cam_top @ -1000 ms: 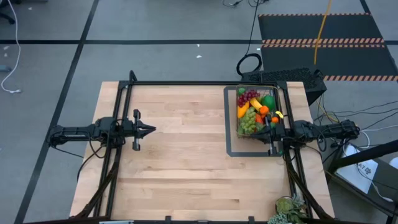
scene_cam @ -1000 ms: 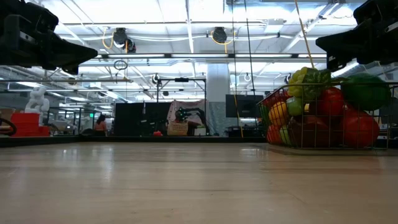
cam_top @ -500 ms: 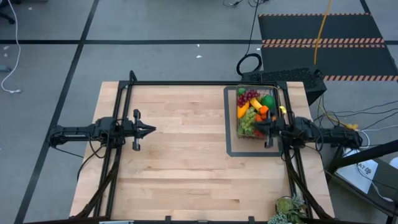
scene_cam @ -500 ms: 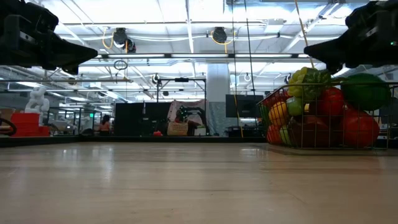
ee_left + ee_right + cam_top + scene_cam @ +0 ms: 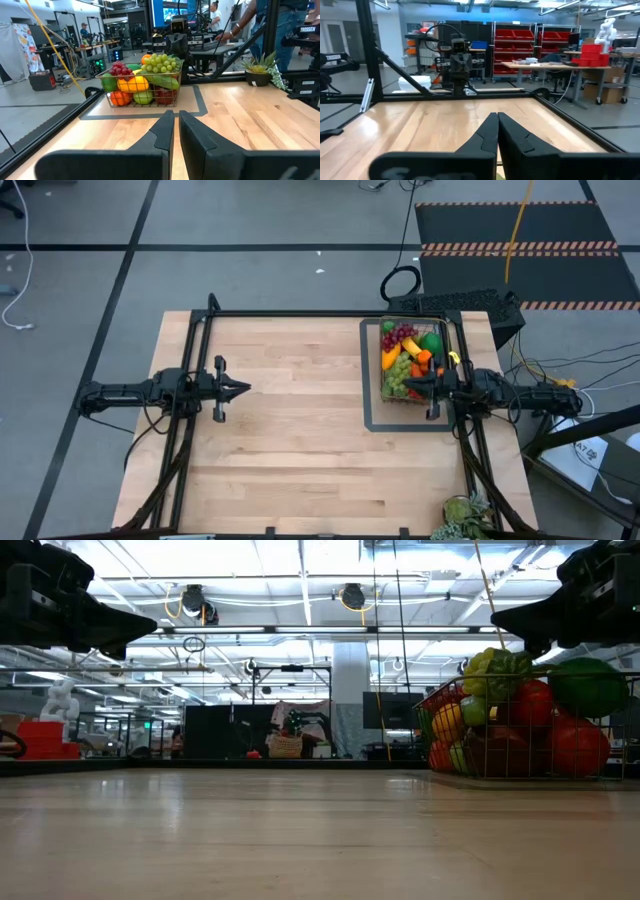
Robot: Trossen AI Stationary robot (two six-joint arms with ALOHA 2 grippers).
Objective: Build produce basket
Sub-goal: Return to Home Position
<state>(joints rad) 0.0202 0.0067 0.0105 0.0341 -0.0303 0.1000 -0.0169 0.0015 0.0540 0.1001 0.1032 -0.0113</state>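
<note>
Left wrist view, read from near to far: the left gripper [image 5: 176,118] shows its two dark fingers [image 5: 162,132] drawn together with only a thin slit between them, holding nothing. Ahead of them runs bare wooden bench [image 5: 245,117]. Next comes the flat dark tray frame [image 5: 201,104], inside which the wire basket [image 5: 150,98] stands upright, well apart from these fingers. The produce [image 5: 134,83] is heaped above the rim, with green grapes [image 5: 162,62] on top, red grapes [image 5: 119,69] beside them and an orange [image 5: 146,59] behind. The right arm [image 5: 176,40] rises behind the basket. On the bench's far right edge is a potted plant, and beyond the bench are people at workstations.

High view: the left gripper [image 5: 243,389] hovers over the left part of the bench [image 5: 290,450]. The basket [image 5: 382,352] sits in the far right part. The right gripper [image 5: 412,386] reaches over it from the right, its tips above the produce [image 5: 405,358].

Low view: the right gripper [image 5: 500,618] hangs above the heaped basket [image 5: 520,735], and the left gripper [image 5: 150,622] hangs far off to the side.

Right wrist view: the right gripper [image 5: 497,120] has its fingers [image 5: 485,134] pressed together and empty, facing the left arm [image 5: 460,62] across the bench
</note>
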